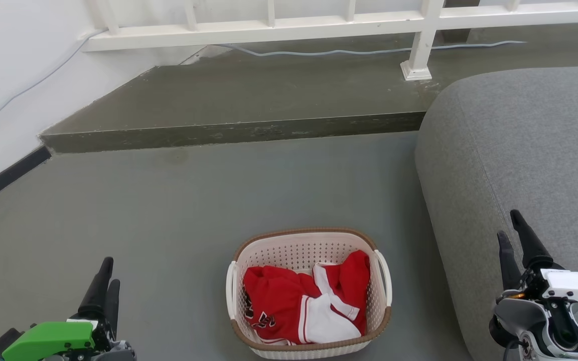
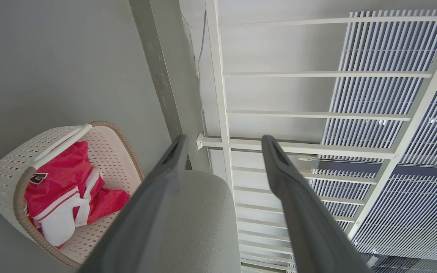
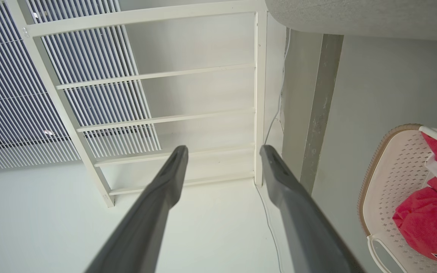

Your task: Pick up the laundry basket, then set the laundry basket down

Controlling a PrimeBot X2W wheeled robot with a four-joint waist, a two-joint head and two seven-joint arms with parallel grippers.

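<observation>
The laundry basket (image 1: 299, 250) stands on the grey floor at the bottom centre of the head view. It is cream-white with perforated walls, a brown rim and white loop side handles. Red and white clothing (image 1: 305, 301) lies inside it. My left gripper (image 1: 107, 269) is open at the lower left, well apart from the basket. At the lower right my right gripper (image 1: 511, 223) is open in front of the grey sofa. The basket (image 2: 2, 178) also lies at the left of the left wrist view and at the right edge (image 3: 389, 182) of the right wrist view. Both grippers (image 2: 224, 141) (image 3: 224, 151) hold nothing.
A grey sofa (image 1: 525, 150) fills the right side, close beside the basket. A raised concrete step (image 1: 239, 130) crosses the floor beyond it, with a white railing (image 1: 419, 55) and a cable behind. A white wall with a dark skirting (image 1: 3, 175) runs along the left.
</observation>
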